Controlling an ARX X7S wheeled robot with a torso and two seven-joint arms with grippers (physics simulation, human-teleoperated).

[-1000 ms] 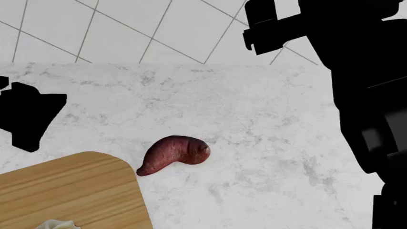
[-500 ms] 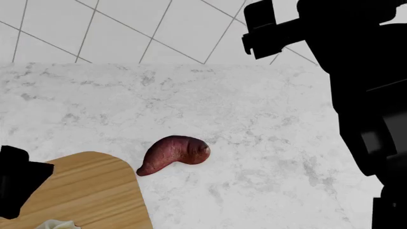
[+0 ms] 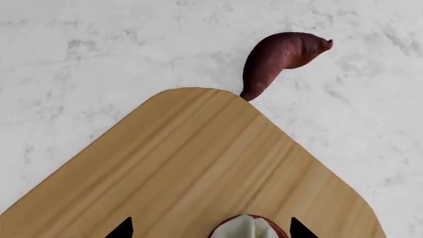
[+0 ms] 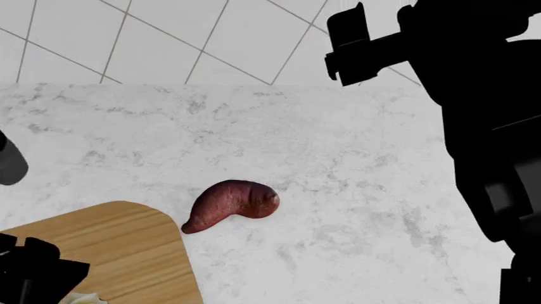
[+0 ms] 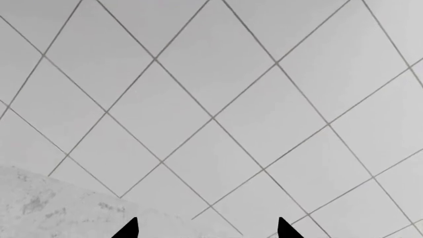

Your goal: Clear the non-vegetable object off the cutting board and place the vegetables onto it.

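The cream-white pleated dumpling (image 3: 248, 229) with a dark brown base sits on the light wooden cutting board (image 3: 198, 158); only a sliver of it (image 4: 82, 297) shows in the head view. My left gripper (image 3: 210, 231) is open, its dark fingertips (image 3: 123, 229) spread on either side of the dumpling, just above the board (image 4: 127, 244). The reddish-purple sweet potato (image 4: 232, 204) lies on the counter beside the board's far corner, also in the left wrist view (image 3: 281, 54). My right gripper (image 5: 206, 230) is open and empty, raised high (image 4: 355, 38). The beet is out of view.
The white marble counter (image 4: 338, 158) stretches around the board and meets a grey tiled wall (image 4: 169, 38) at the back. My black right arm (image 4: 482, 126) fills the right side of the head view. The right wrist view faces the tiled wall (image 5: 218, 99).
My left gripper has moved from the left edge above the counter down over the near part of the cutting board, by the dumpling. The right gripper shifted slightly; the sweet potato has not moved.
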